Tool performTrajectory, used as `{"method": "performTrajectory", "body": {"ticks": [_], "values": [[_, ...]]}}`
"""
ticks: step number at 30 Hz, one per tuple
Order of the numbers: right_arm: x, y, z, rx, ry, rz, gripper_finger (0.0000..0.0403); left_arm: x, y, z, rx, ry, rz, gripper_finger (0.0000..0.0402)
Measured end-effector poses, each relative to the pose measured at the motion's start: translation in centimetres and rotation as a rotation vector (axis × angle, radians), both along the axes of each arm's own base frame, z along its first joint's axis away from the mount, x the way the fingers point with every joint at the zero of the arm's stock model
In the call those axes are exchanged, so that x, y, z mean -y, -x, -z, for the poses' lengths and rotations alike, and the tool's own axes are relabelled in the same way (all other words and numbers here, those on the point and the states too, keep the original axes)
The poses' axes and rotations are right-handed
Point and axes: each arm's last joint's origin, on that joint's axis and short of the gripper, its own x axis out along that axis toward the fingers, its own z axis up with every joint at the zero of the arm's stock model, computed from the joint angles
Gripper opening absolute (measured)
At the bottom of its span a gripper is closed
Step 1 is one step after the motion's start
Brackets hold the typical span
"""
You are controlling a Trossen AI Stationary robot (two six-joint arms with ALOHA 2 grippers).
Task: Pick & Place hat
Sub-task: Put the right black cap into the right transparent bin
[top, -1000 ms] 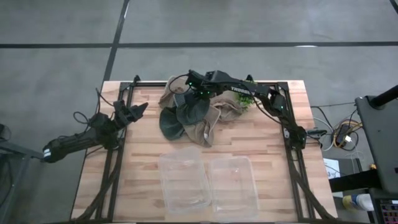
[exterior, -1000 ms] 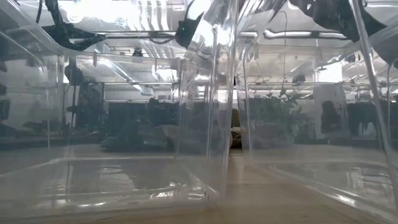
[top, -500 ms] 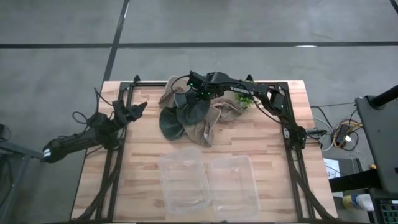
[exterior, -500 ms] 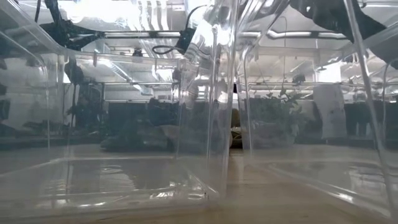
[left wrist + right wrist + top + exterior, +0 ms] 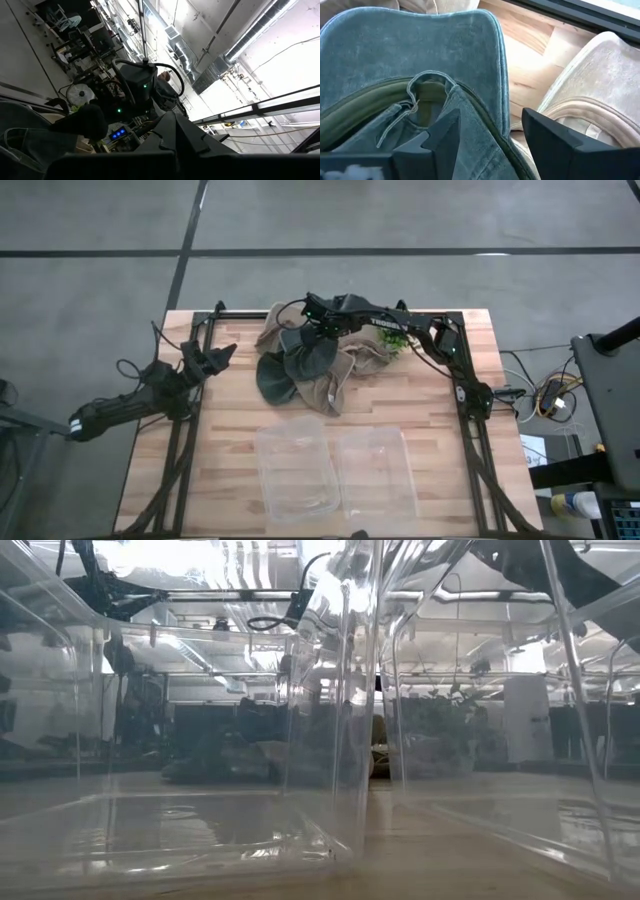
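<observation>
A heap of hats lies at the table's far middle. It holds a dark teal hat (image 5: 295, 365) and tan hats (image 5: 335, 385) resting on one another. My right gripper (image 5: 311, 325) hangs over the heap's far side, slanting down, and is open. In the right wrist view its fingers (image 5: 440, 137) stand on either side of the teal hat's (image 5: 420, 55) rim where it meets the brim; I cannot tell whether they touch it. My left gripper (image 5: 222, 352) waits shut over the table's left edge.
Two clear plastic bins (image 5: 295, 470) (image 5: 378, 475) stand side by side at the near middle and fill the low view (image 5: 330, 740). A small green plant (image 5: 393, 340) sits at the heap's right. A beige hat (image 5: 600, 85) lies beside the teal one.
My right gripper has sunk a little and edged toward the far side of the hat heap. The hats lie as they did.
</observation>
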Motion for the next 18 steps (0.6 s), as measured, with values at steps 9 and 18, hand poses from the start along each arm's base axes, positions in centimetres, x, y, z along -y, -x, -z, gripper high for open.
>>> {"method": "performTrajectory", "body": {"ticks": [9, 18], "values": [[0.82, 0.06, 0.01, 0.02, 0.012, -0.023, 0.0166, 0.0, 0.0, 0.0, 0.0, 0.0, 0.0, 0.0], [0.72, 0.16, 0.31, -0.006, 0.019, -0.049, 0.0164, 0.0, 0.0, 0.0, 0.0, 0.0, 0.0, 0.0]]}}
